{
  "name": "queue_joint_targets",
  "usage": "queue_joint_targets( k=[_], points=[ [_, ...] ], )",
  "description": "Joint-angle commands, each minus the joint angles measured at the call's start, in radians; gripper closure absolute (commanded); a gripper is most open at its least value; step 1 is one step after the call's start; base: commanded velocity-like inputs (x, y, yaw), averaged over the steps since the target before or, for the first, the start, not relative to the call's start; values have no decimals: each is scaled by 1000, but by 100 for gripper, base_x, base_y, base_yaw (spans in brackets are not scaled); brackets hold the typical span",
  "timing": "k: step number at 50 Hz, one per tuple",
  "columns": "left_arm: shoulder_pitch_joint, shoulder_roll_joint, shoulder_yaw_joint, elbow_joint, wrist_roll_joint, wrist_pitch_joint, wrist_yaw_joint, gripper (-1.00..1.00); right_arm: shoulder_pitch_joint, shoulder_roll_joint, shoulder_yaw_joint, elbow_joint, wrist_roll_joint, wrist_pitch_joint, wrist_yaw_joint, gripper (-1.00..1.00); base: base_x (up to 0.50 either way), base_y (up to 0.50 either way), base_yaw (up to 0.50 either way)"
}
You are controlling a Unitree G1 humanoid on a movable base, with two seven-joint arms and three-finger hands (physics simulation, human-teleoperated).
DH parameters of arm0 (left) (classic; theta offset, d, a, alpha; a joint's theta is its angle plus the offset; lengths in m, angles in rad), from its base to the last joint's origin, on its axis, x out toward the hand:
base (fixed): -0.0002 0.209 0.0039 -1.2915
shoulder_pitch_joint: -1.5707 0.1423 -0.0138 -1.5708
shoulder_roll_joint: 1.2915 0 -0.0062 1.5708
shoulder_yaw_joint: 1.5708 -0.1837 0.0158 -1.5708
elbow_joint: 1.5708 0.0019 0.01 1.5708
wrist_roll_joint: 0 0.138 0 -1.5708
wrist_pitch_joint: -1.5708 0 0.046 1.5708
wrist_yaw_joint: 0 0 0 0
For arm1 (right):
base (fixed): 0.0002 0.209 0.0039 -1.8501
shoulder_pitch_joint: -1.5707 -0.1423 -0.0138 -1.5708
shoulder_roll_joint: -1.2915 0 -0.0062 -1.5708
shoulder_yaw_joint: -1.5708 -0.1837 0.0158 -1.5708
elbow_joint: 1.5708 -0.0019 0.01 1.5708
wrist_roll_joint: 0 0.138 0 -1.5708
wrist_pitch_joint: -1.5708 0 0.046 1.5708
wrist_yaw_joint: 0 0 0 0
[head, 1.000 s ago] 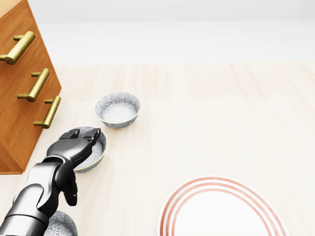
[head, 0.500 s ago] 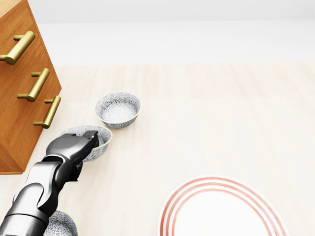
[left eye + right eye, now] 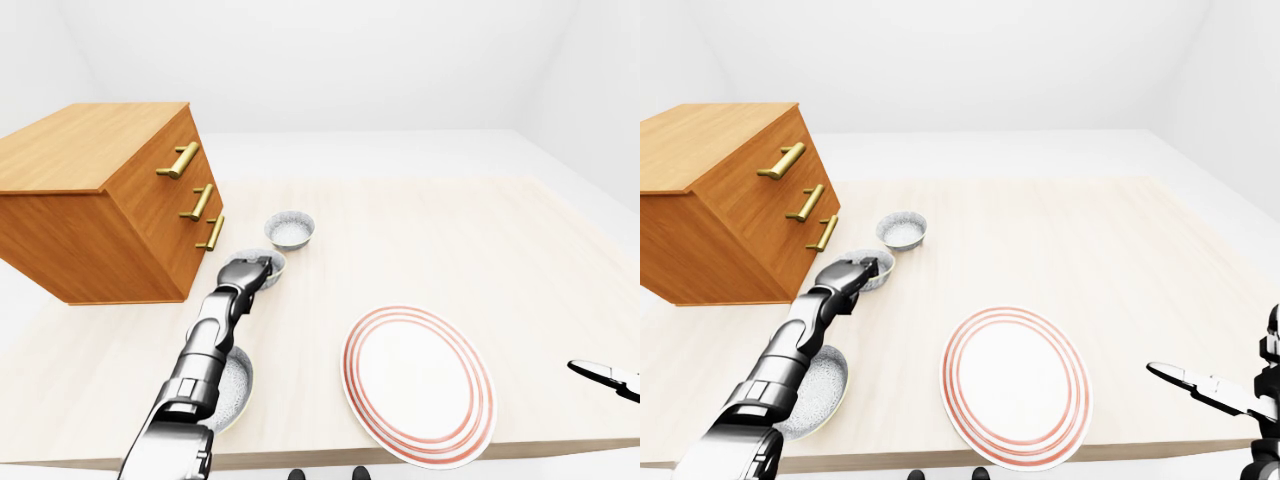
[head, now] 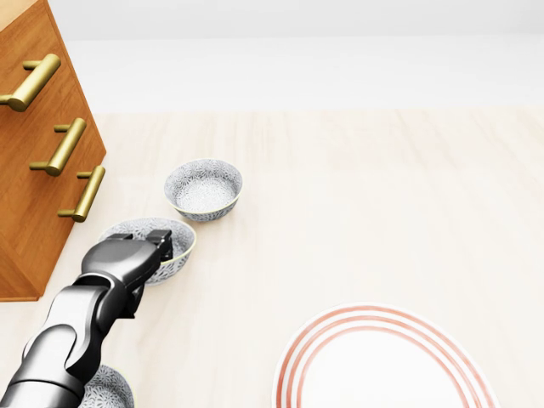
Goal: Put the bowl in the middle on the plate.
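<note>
Three patterned grey bowls lie in a line running down the left of the head view. The middle bowl (image 4: 136, 228) has my left hand (image 4: 157, 247) shut on its lower rim, coming in from the bottom left. Above it is the far bowl (image 4: 203, 189), and the near bowl (image 4: 104, 388) shows partly under my forearm. The white plate (image 4: 384, 367) with red rings lies at the bottom right, well apart from the bowls. My right hand (image 3: 1200, 386) hovers open at the table's right edge, with nothing in it.
A wooden dresser (image 4: 38, 161) with brass handles stands close to the left of the bowls. The pale wooden table (image 3: 450, 230) ends just below the plate and the near bowl in the eye views.
My left hand's fingers, spread over the middle bowl a second ago, have closed on its rim. The bowl has shifted slightly up in the head view and shows more of its inside.
</note>
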Motion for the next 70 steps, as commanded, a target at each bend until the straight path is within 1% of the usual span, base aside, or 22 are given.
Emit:
queue_joint_targets(
  k=[1, 9, 14, 20, 30, 39, 40, 41, 44, 46, 47, 52, 53, 59, 61, 63, 65, 68, 69, 70],
  points=[
    [57, -21, -18, -73, -61, 3, -96, 100, 1, 0, -3, -6, 0, 0, 0, -100, 0, 0, 0],
    [108, -25, -6, -204, -66, 6, -155, 100, -2, -1, -2, 0, -6, 0, 0, -100, 0, 0, 0],
    [114, -27, -3, -223, -63, 7, -169, 100, -3, -4, 3, 21, -9, 0, -5, -100, 0, 0, 0],
    [139, -32, -1, -297, -58, 13, -224, 100, -1, -4, 4, 12, -7, 0, -7, -100, 0, 0, 0],
    [190, -38, 11, -419, -58, 10, -284, 100, -1, -3, 7, 19, -12, 0, -7, -100, 0, 0, 0],
    [207, -51, 11, -475, -55, 7, -301, 100, 2, 0, 7, 14, -15, 0, -6, -100, 0, 0, 0],
    [220, -56, 7, -513, -52, 8, -312, 100, 1, 0, 8, 20, -17, 0, -6, -100, 0, 0, 0],
    [221, -57, 8, -516, -51, 8, -314, 100, 1, 0, 8, 20, -17, 0, -6, -100, 0, 0, 0],
    [264, -71, 1, -629, -45, 4, -369, 100, 1, -1, 9, 21, -17, 0, -7, -100, 0, 0, 0],
    [267, -76, 3, -646, -44, 1, -373, 100, 1, -1, 9, 19, -17, 0, -6, -100, 0, 0, 0],
    [277, -85, 2, -698, -46, 4, -395, 100, 1, -1, 9, 19, -17, 0, -7, -100, 0, 0, 0],
    [292, -107, -7, -782, -41, 1, -421, 100, -2, -4, 12, 26, -19, 0, -10, -100, 0, 0, 0],
    [300, -113, -12, -818, -38, 2, -439, 100, -1, -4, 12, 23, -19, 0, -10, -100, 0, 0, 0],
    [331, -140, -29, -922, -31, 1, -439, 100, -3, -6, 14, 30, -19, 0, -12, -100, 0, 0, 0],
    [377, -155, -47, -1012, -26, -2, -439, 100, -1, -6, 11, 21, -18, 0, -10, -100, 0, 0, 0],
    [395, -173, -61, -1082, -25, 1, -439, 100, -3, -6, 13, 28, -19, 0, -11, -100, 0, 0, 0],
    [415, -187, -79, -1132, -15, -3, -439, 100, 0, -5, 13, 21, -18, 0, -10, -100, 0, 0, 0],
    [420, -195, -87, -1132, -11, -15, -439, 100, 0, -5, 10, 25, -17, 0, -9, -100, 0, 0, 0],
    [429, -196, -92, -1127, -7, -20, -439, 100, 1, -4, 9, 22, -17, 0, -8, -100, 0, 0, 0],
    [451, -198, -106, -1127, 3, -30, -439, 100, 0, -3, 11, 23, -18, 0, -8, -100, 0, 0, 0]
  ],
)
